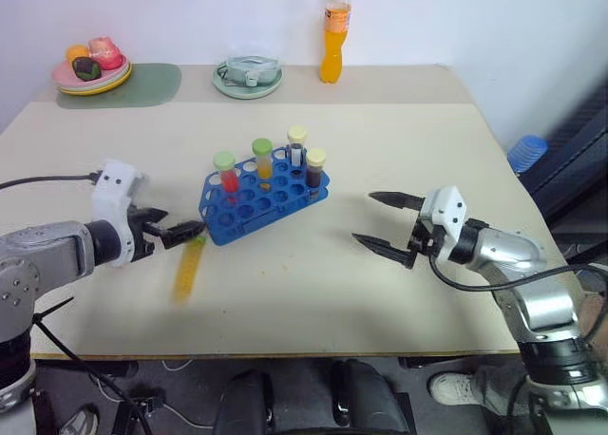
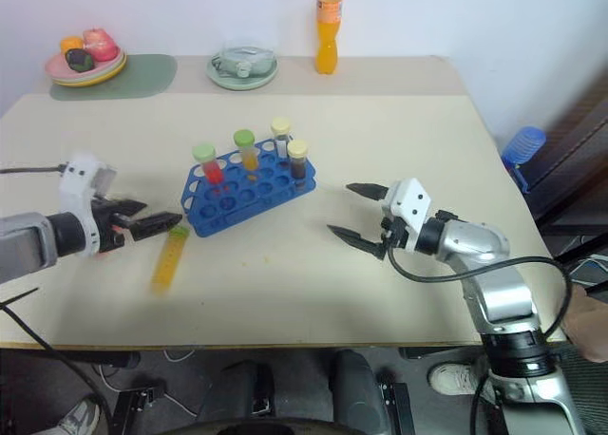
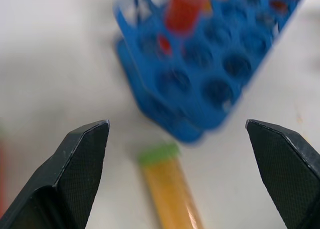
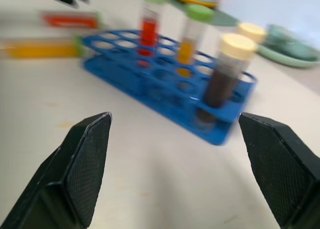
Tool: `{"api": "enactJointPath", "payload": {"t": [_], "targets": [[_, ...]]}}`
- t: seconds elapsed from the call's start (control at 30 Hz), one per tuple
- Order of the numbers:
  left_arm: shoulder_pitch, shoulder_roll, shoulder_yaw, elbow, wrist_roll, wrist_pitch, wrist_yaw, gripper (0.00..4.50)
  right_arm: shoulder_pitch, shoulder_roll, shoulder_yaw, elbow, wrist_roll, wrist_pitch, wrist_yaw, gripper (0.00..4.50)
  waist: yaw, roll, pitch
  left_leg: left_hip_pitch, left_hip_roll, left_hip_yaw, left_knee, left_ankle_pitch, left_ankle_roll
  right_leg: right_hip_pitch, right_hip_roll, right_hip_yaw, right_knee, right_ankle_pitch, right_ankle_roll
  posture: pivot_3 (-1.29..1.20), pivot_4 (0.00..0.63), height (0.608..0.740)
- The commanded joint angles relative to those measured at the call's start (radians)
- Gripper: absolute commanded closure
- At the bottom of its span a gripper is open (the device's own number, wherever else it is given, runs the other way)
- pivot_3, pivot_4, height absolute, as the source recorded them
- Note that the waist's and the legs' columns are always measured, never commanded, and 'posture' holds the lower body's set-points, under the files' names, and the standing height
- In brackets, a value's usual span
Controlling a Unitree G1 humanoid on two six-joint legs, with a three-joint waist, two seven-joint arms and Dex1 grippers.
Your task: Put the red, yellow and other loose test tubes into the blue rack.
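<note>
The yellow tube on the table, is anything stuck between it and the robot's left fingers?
No. The yellow tube lies on bare table right in front of the open left gripper, nothing between them. The blue rack sits just past the tube's green cap, with open holes.

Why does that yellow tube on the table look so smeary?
In the left eye view the yellow tube is blurry; in the left wrist view the blue rack is soft; in the right wrist view the far plates blur.

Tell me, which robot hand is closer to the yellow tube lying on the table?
Left. The left hand hangs open right above the yellow tube; the right hand is open far across the table.
</note>
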Motion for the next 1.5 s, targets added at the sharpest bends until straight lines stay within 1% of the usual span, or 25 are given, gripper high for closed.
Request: {"api": "enactJointPath", "payload": {"t": [0.03,0.13,0.27,0.37,0.43,0.57,0.63,0.77,0.87,0.97,1.13,1.3,1.43,1.5], "targets": [[-0.017,-0.003,0.0,-0.003,-0.016,0.097,0.039,0.0,0.017,-0.033,-0.054,-0.069,0.058,0.039,0.005,0.37,0.001,-0.001,0.0,0.0,0.0,0.0,0.0,0.0,-0.001,0.0,0.0,0.0,0.0,0.0,0.0,0.0,0.15,0.74],[-0.014,0.004,-0.024,-0.001,-0.038,0.103,0.053,0.0,0.027,-0.046,-0.062,-0.076,0.05,0.038,0.0,0.37,0.005,-0.001,0.001,0.0,0.0,0.0,0.0,0.0,-0.001,0.0,0.0,0.0,0.0,0.0,0.0,0.0,0.15,0.74],[-0.054,-0.006,-0.098,0.089,-0.021,0.103,0.163,0.0,0.057,-0.063,-0.095,-0.103,0.109,0.047,0.036,0.37,0.021,-0.001,0.001,0.0,0.0,0.0,0.0,0.001,-0.001,0.0,0.0,0.0,0.0,0.0,0.0,0.0,0.15,0.74],[-0.094,-0.024,-0.136,0.151,-0.068,0.103,0.244,0.0,0.075,-0.091,-0.103,-0.109,0.118,0.042,0.069,0.37,0.028,-0.001,0.001,0.0,-0.001,0.0,0.001,0.001,-0.001,0.0,0.0,0.0,-0.001,0.0,0.0,0.0,0.15,0.74],[-0.111,-0.046,-0.146,0.179,-0.085,0.103,0.307,0.0,0.085,-0.108,-0.103,-0.115,0.117,0.03,0.09,0.37,0.031,-0.002,0.001,0.0,-0.001,0.0,0.001,0.0,0.0,0.0,-0.001,0.001,-0.001,0.0,0.0,0.0,0.15,0.74],[-0.132,-0.075,-0.164,0.225,-0.106,0.103,0.418,0.0,0.074,-0.109,-0.1,-0.144,0.152,0.045,0.105,0.37,0.031,-0.002,0.0,0.0,-0.001,0.0,0.001,0.0,0.0,0.001,-0.001,0.001,-0.001,0.0,0.0,0.0,0.15,0.74],[-0.155,-0.105,-0.162,0.256,-0.12,0.103,0.478,0.0,0.069,-0.111,-0.091,-0.15,0.156,0.048,0.11,0.37,0.032,-0.001,0.0,0.001,-0.001,0.0,0.001,0.0,0.0,0.001,-0.001,0.001,0.0,0.0,0.0,0.0,0.15,0.74],[-0.182,-0.148,-0.17,0.282,-0.174,0.103,0.571,0.0,0.058,-0.108,-0.078,-0.145,0.143,0.043,0.111,0.37,0.034,0.0,0.0,0.002,-0.002,-0.001,0.001,0.0,0.0,0.003,-0.001,0.0,0.0,0.0,0.0,0.0,0.15,0.74],[-0.191,-0.159,-0.173,0.296,-0.219,0.103,0.626,0.0,0.054,-0.106,-0.073,-0.141,0.138,0.041,0.11,0.37,0.041,0.001,-0.001,0.002,-0.002,-0.001,0.001,0.0,0.0,0.003,-0.001,0.0,0.0,0.0,0.0,0.0,0.15,0.74],[-0.209,-0.16,-0.182,0.318,-0.263,0.103,0.683,0.83,0.048,-0.101,-0.063,-0.13,0.121,0.037,0.1,0.3,0.047,0.001,-0.001,0.002,-0.002,0.0,0.001,0.0,-0.001,0.003,-0.001,0.0,0.0,0.0,0.0,0.0,0.15,0.74],[-0.207,-0.141,-0.186,0.347,-0.337,0.103,0.752,3.22,0.044,-0.1,-0.061,-0.126,0.119,0.041,0.092,0.3,0.053,0.001,-0.001,0.001,-0.002,0.0,0.001,0.0,0.0,0.003,-0.002,0.0,-0.002,0.0,0.0,0.0,0.15,0.74],[-0.186,-0.098,-0.179,0.347,-0.463,0.103,0.805,3.22,0.022,-0.097,-0.054,-0.102,0.109,0.048,0.076,0.3,0.051,0.001,-0.001,0.001,-0.002,0.0,0.001,0.0,0.0,0.003,-0.002,0.0,-0.002,0.0,0.0,0.0,0.15,0.74],[-0.171,-0.041,-0.156,0.334,-0.532,0.103,0.819,3.22,-0.007,-0.089,-0.037,-0.072,0.102,0.038,0.081,0.3,0.048,-0.001,0.0,0.001,-0.002,0.0,0.001,0.0,0.0,0.002,-0.002,0.0,-0.001,0.0,0.0,0.0,0.15,0.74],[-0.162,-0.027,-0.146,0.329,-0.554,0.103,0.835,3.22,-0.02,-0.086,-0.032,-0.053,0.1,0.029,0.089,0.3,0.046,-0.001,0.0,0.001,-0.002,0.0,0.001,0.0,0.0,0.002,-0.002,0.0,-0.001,0.0,0.0,0.0,0.15,0.74]]}}
